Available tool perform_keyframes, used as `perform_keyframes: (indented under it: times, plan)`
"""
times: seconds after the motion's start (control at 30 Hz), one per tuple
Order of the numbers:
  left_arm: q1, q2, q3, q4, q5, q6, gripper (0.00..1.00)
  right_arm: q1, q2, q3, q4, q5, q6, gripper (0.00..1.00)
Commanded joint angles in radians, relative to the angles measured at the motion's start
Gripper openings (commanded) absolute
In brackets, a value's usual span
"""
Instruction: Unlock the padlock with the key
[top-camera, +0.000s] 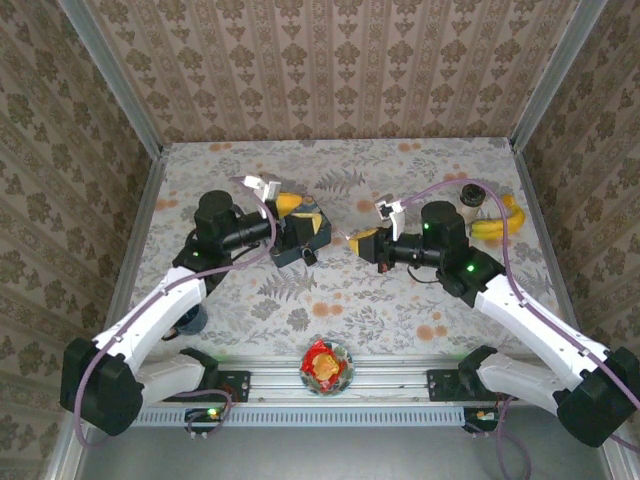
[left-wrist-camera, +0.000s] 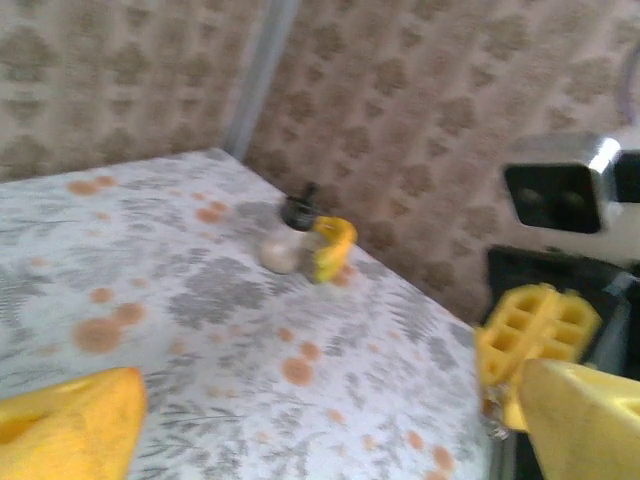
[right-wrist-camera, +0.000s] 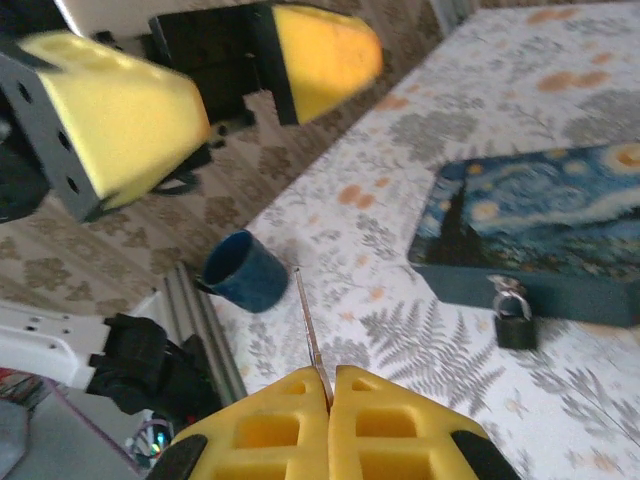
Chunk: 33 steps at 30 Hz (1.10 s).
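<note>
1. I've got white shells and black joints on the left arm (top-camera: 150, 322) and right arm (top-camera: 535, 322).
2. Purple cables (top-camera: 262, 215) along both.
3. Yellow waffle-gridded fingers (right-wrist-camera: 260, 430) up close, green lights (top-camera: 468, 268) glowing.

Looks low across a table (left-wrist-camera: 200, 300) in pale floral cloth with orange blotches; frames it between the two blurred yellow fingers (left-wrist-camera: 70, 420) of the left gripper (left-wrist-camera: 330, 400), set wide apart at the bottom corners; at right, just above the right-hand finger, ribbed yellow fingers of the right gripper (left-wrist-camera: 535, 335) on a black body, a silver camera housing (left-wrist-camera: 560, 185) above; far back, a small dark-capped jar (left-wrist-camera: 288, 240) just beside a curved yellow object (left-wrist-camera: 332, 248); behind, patterned wallpaper (left-wrist-camera: 420, 120) and a grey metal corner post (left-wrist-camera: 262, 80).
</note>
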Motion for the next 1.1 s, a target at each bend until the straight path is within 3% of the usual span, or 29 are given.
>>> perform_keyframes:
  times: [0.0, 0.17, 0.33, 0.7, 1.07]
  plan:
    - [-0.044, -0.002, -0.029, -0.078, -0.346, -0.044, 1.0, -0.009, -0.002, 0.018, -0.136, 0.113, -0.019, 0.0]
    - [-0.2, 0.055, -0.052, -0.159, -0.685, -0.069, 1.0, -0.015, 0.055, 0.025, -0.25, 0.197, -0.01, 0.0]
    - [-0.338, 0.175, -0.016, -0.244, -0.921, -0.107, 1.0, -0.017, 0.126, 0.022, -0.281, 0.223, -0.008, 0.0]
    - [-0.341, 0.451, 0.114, -0.496, -1.061, -0.383, 1.0, -0.067, 0.164, -0.041, -0.224, 0.288, 0.01, 0.0]
    - [-0.353, 0.636, 0.268, -0.7, -1.191, -0.545, 0.88, -0.122, 0.185, -0.059, -0.212, 0.338, 0.049, 0.0]
